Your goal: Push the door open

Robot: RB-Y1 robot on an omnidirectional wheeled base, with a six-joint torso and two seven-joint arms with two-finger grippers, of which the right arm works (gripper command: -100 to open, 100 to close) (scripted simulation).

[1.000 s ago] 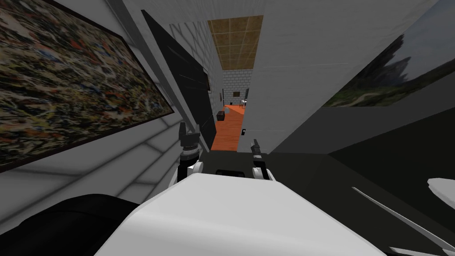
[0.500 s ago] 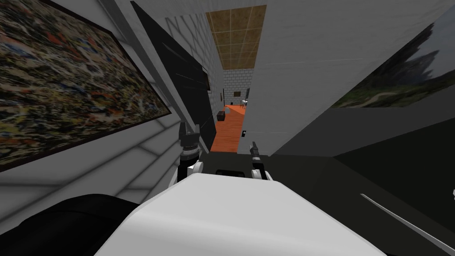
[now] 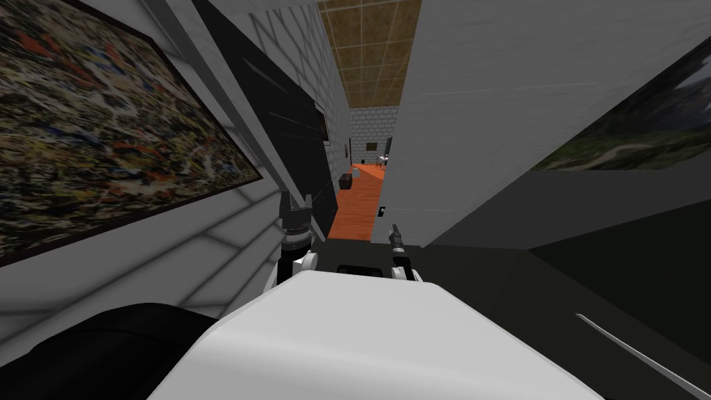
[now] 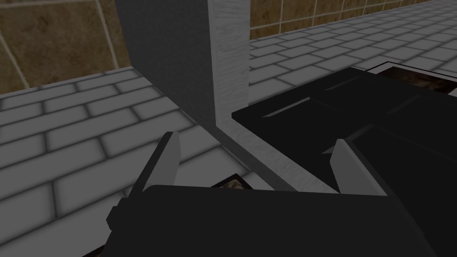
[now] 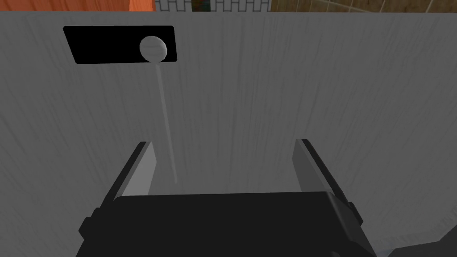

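The door (image 3: 472,125) is a broad light grey panel on the right, standing ajar, and an orange floor (image 3: 357,201) shows through the gap. My right gripper (image 3: 396,232) is open just in front of the door face (image 5: 250,80), fingers (image 5: 143,167) apart with nothing between them. A black plate with a round pale knob (image 5: 153,47) sits on the door beyond the right gripper (image 5: 223,145). The small handle (image 3: 381,210) lies near the door's free edge. My left gripper (image 3: 294,203) is open by the grey door frame post (image 4: 230,58); in the left wrist view the left gripper (image 4: 256,138) holds nothing.
A dark panel (image 3: 291,132) lines the left wall past the frame. A large abstract painting (image 3: 104,125) hangs on the left, a landscape picture (image 3: 625,132) on the right. Beyond the gap are a small dark box (image 3: 345,181) and a brick wall (image 3: 371,128).
The whole head view has shifted, so I have moved forward. The gap beside the door looks slightly wider. My right gripper sits a little lower and further left in the picture.
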